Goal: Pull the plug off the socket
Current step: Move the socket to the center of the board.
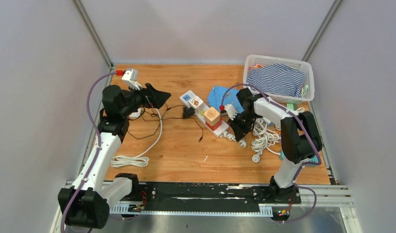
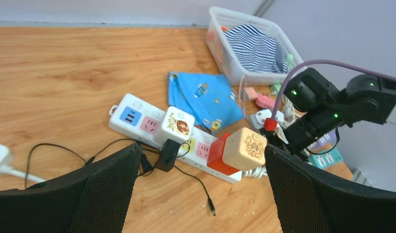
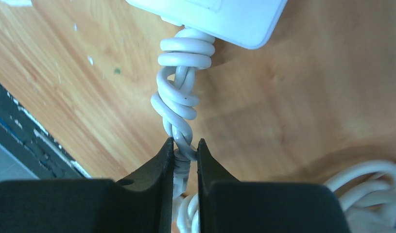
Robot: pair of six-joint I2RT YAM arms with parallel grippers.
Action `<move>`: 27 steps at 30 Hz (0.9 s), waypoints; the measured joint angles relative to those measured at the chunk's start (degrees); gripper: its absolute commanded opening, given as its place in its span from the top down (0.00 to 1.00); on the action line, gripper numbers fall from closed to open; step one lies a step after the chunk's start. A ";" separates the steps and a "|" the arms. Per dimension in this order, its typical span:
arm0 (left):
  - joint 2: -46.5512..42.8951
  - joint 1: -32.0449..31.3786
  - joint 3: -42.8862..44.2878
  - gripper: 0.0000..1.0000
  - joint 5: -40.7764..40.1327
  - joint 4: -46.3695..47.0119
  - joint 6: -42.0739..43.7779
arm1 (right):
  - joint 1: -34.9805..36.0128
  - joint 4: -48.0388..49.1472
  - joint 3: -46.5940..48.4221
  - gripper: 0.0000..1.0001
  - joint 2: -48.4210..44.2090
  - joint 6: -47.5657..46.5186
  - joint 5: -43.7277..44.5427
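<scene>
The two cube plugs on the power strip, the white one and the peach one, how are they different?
Colour: the white cube is white; the peach cube is peach, joined to a red block. Height: the peach cube looks taller than the white cube. Place: the white cube sits near the blue end of the power strip, the peach cube near the end where the twisted white cord leaves. Both carry a round emblem.

A white power strip (image 2: 149, 125) lies diagonally mid-table, running from far left to near right, with a twisted white cord (image 3: 179, 97) leaving its near-right end. A black plug (image 2: 167, 154) sits at its near-left side, seemingly seated in an outlet.
</scene>
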 measured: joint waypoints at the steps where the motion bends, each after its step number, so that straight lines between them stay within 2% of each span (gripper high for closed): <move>1: 0.17 -1.36 0.00 0.00 0.20 0.00 0.26 | -0.50 -0.24 -1.79 0.99 -1.09 -0.70 -0.07; 7: 1.07 -7.76 0.00 0.00 0.11 -0.07 2.21 | -5.09 -0.90 -8.33 0.95 -5.09 -3.69 -0.24; 8: 1.16 -9.35 0.00 0.00 -0.22 -0.11 2.71 | -5.81 -0.96 -8.83 0.91 -5.57 -3.98 -0.28; 9: 1.20 -10.62 0.00 0.00 -0.46 -0.17 3.04 | -6.36 -0.94 -9.22 0.86 -5.97 -4.28 -0.39; 13: 1.18 -16.50 -0.24 0.00 -3.48 -0.15 4.68 | -7.43 -0.92 -10.14 0.53 -6.88 -5.29 -1.44; 15: 1.11 -19.52 -1.22 0.00 -5.88 0.17 5.51 | -7.85 -1.53 -10.21 0.41 -7.52 -5.97 -1.49; 17: 0.98 -22.01 -2.99 0.00 -8.26 0.35 6.25 | -8.20 -1.90 -10.21 0.34 -8.81 -6.34 -1.84; 21: 0.72 -25.53 -8.13 0.00 -13.07 -0.24 8.46 | -8.31 -2.80 -9.92 0.30 -13.27 -6.78 -3.56; 27: 0.02 -25.99 -12.48 0.00 -16.94 -0.61 11.67 | -8.31 -5.35 -4.13 0.30 -18.97 -7.32 -8.92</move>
